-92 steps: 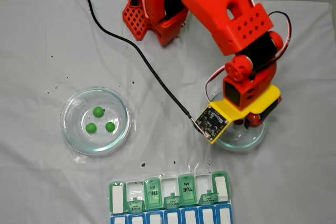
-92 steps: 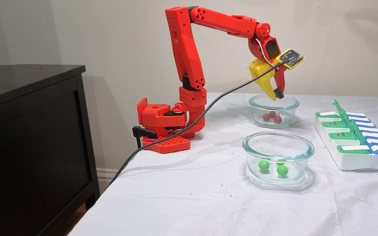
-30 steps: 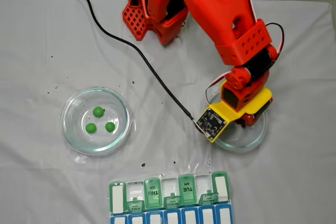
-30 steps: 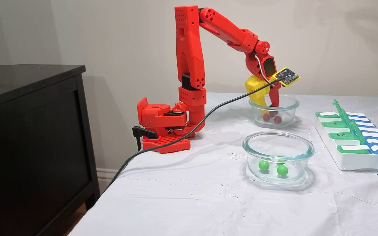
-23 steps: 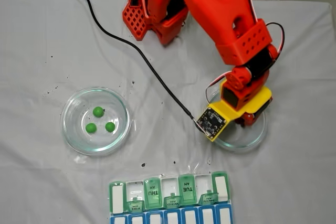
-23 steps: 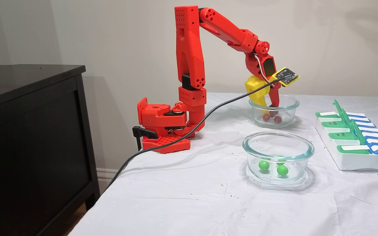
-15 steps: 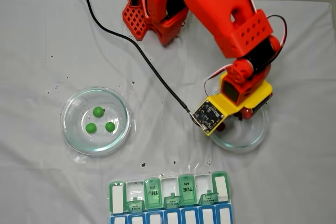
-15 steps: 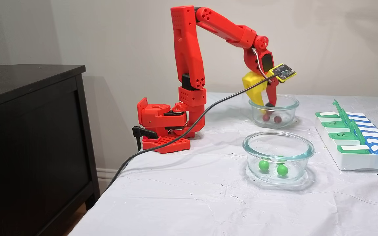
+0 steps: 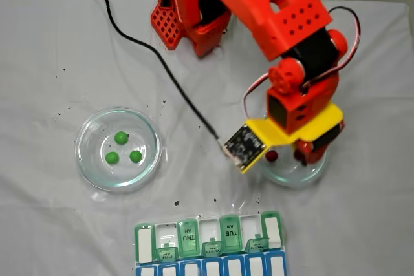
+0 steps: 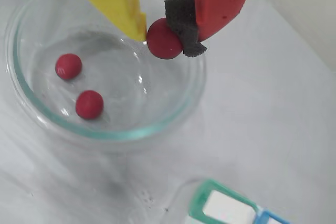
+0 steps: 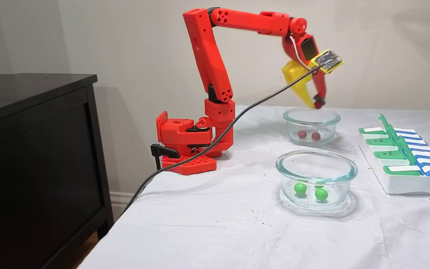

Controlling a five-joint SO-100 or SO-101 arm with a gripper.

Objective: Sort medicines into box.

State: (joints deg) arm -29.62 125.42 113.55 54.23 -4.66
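Observation:
My gripper (image 10: 163,34) is shut on a red medicine ball (image 10: 163,45), pinched between the yellow finger and the red finger's dark foam pad. In a fixed view the gripper (image 11: 315,105) hangs just above the rim of the far glass dish (image 11: 289,116). Two red balls (image 10: 69,66) (image 10: 89,104) lie on that dish's floor. The three green balls (image 9: 121,137) sit together in the other glass dish (image 9: 85,167). The box (image 9: 187,236) lies along the table's near edge, some green lids raised over white compartments; its corner (image 10: 220,205) shows in the wrist view.
A black cable (image 9: 162,69) runs from the wrist camera board across the white cloth past the red arm base (image 11: 185,138). A black cabinet (image 11: 32,149) stands left of the table. Tiny black specks dot the cloth.
The gripper went down into the far dish, closed on one red ball and rose with it above the rim. Two red balls stay in the dish.

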